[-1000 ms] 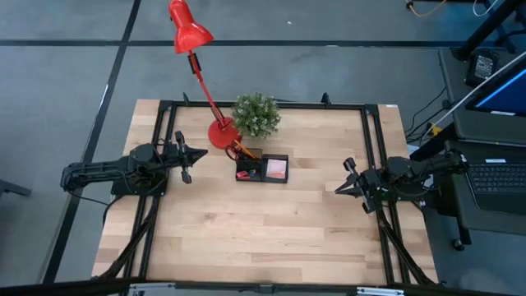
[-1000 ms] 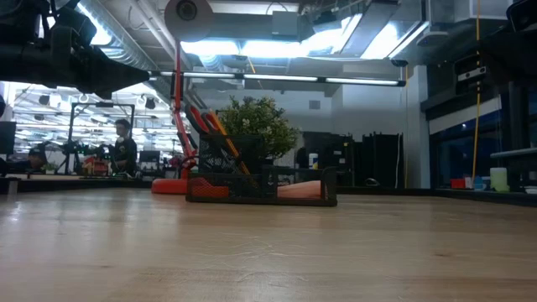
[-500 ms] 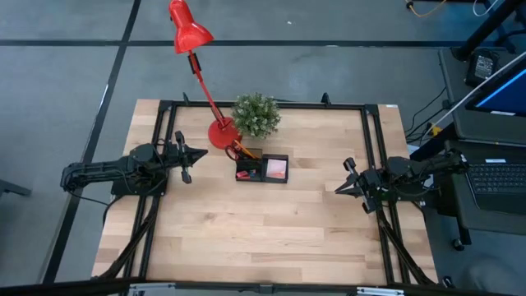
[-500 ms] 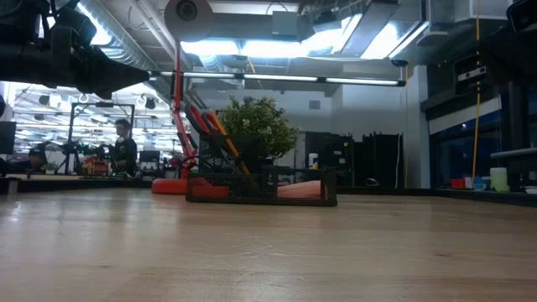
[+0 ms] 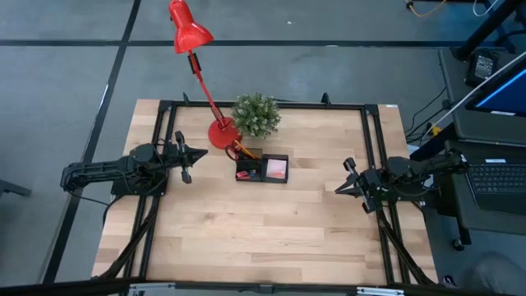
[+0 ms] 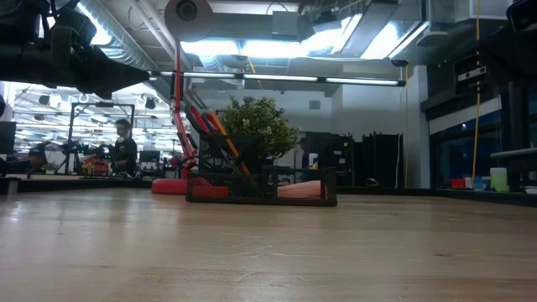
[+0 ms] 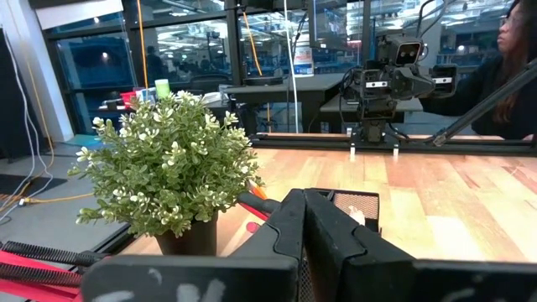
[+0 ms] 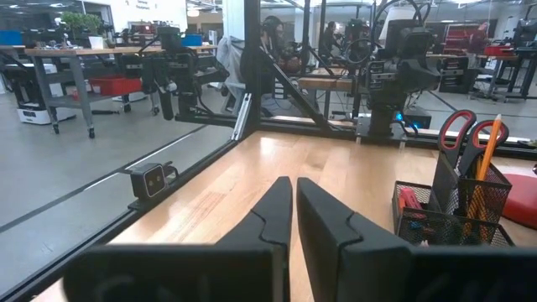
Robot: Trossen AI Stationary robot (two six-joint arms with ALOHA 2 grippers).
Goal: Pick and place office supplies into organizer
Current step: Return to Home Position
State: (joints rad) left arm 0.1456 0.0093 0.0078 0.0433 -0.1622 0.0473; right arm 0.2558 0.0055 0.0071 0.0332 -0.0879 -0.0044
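Black mesh organizer (image 5: 262, 168) toward the worktop's (image 5: 263, 238) far edge, mid-width, just in front of lamp base (image 5: 222, 133) and plant (image 5: 256, 115). Holds red-handled scissors (image 8: 457, 126) and orange pencil (image 8: 489, 143) upright in its tall cup, pink sticky pad (image 5: 279, 169) flat alongside. Looks fully loaded. Left gripper (image 5: 200, 153) by the left edge, right gripper (image 5: 338, 188) by the right edge. Both pinched together on nothing, well apart from the organizer, probably parked because sorting appears done.

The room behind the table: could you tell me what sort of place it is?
Probably an open-plan robotics lab: exposed ducts and strip lights run overhead, a person shows far back among workbenches, and the right wrist view shows what looks like another arm rig farther off.
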